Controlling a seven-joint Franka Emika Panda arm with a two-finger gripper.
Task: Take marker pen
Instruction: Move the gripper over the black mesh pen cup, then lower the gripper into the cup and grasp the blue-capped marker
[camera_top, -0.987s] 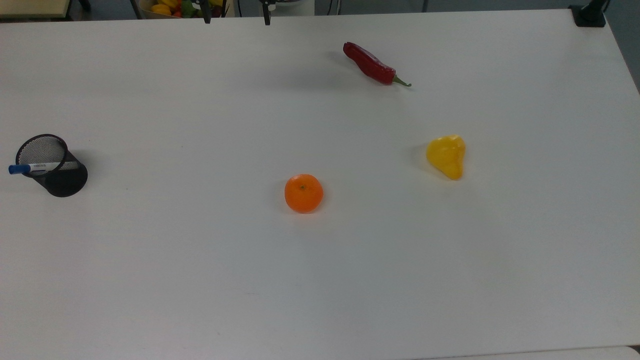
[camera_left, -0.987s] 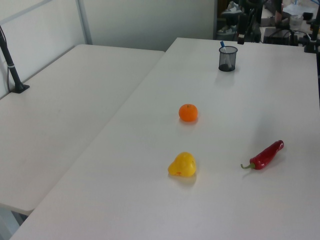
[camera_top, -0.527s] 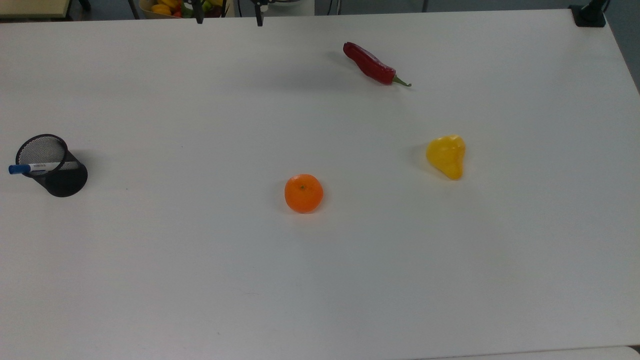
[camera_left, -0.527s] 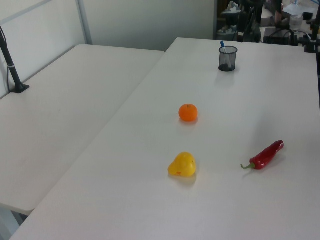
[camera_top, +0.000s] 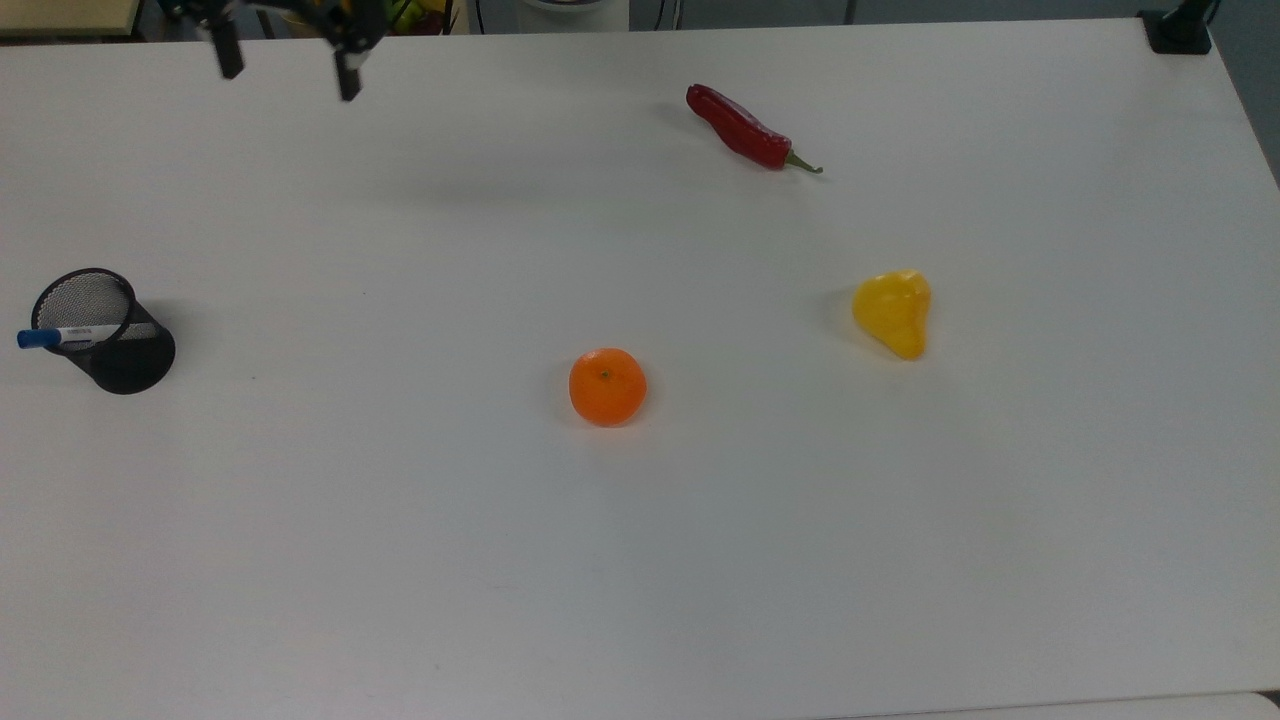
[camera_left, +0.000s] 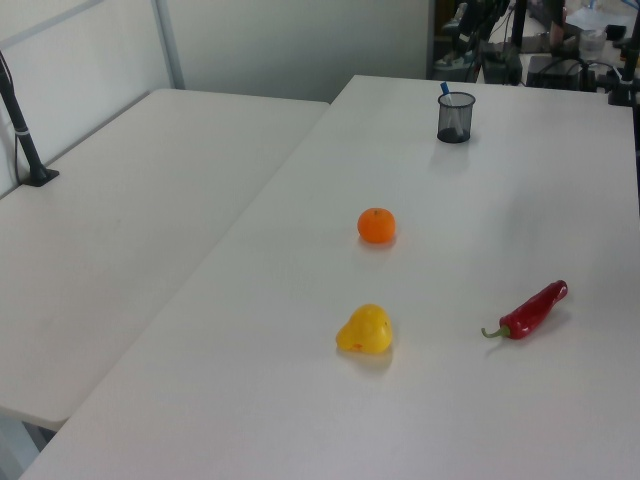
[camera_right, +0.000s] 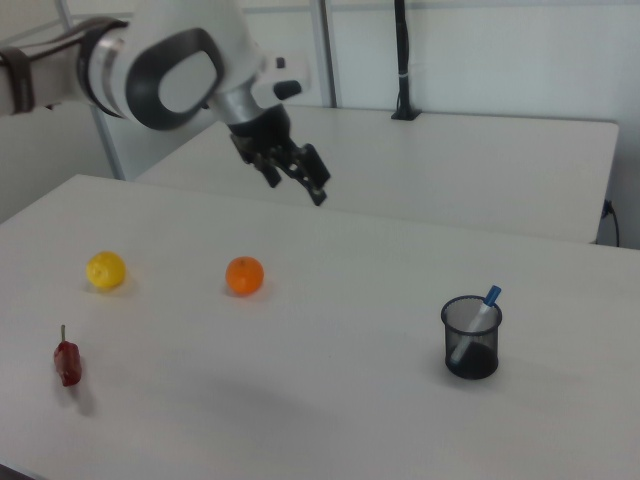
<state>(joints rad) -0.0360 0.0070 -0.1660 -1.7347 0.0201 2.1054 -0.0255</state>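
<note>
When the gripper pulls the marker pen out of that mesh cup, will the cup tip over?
Possibly. The marker pen leans against the mesh cup's rim, so an angled pull could drag it. The cup looks light. A straight upward lift seems safer.

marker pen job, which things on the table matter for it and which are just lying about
Belong to the job:
- marker pen, standing tilted in the cup
- black mesh cup holding it
- tool, open, up in the air away from the cup

Just lying about:
- orange
- red chili
- yellow fruit
</note>
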